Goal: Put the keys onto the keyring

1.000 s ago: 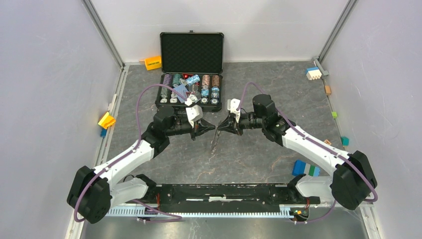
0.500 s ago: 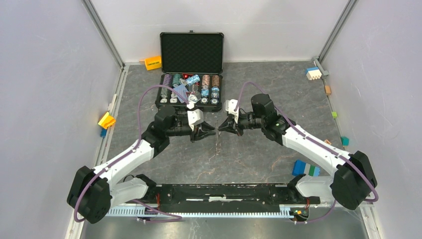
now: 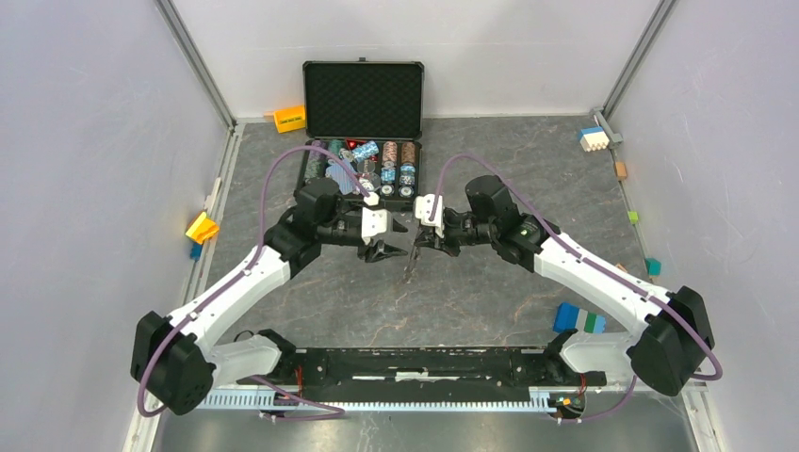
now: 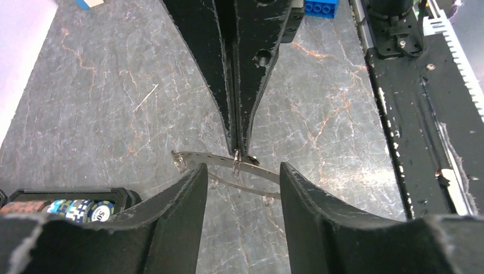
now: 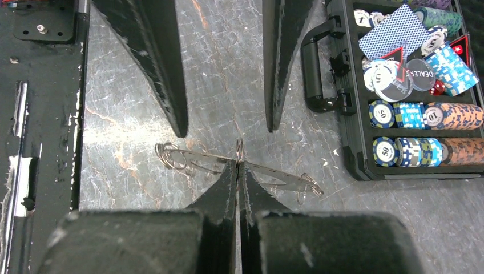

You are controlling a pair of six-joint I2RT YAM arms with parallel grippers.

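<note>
The right gripper (image 5: 238, 165) is seen fully closed, its two fingers pressed together with no gap. The keyring (image 5: 268, 171) is pinched at the very tips of these fingers, by its thin rim. It is seen edge-on as a narrow grey metal band and is held clear of the table (image 5: 228, 85).

From the right wrist view, the band is spread to either side of the closed tips. Small metal loops are seen at its left end and near its right end; whether these are the keys cannot be told.

The left gripper (image 4: 241, 171) is pointed straight at the right one, tip to tip. Its fingers are held well apart and nothing is gripped between them. The keyring is found just ahead of its open tips, across the gap, and no contact with them can be made out.

Beyond and to the left of the right gripper's fingers, an open black case (image 5: 348, 142) is seen on the table, and poker chips (image 5: 399, 114) are stacked in its compartments.
</note>
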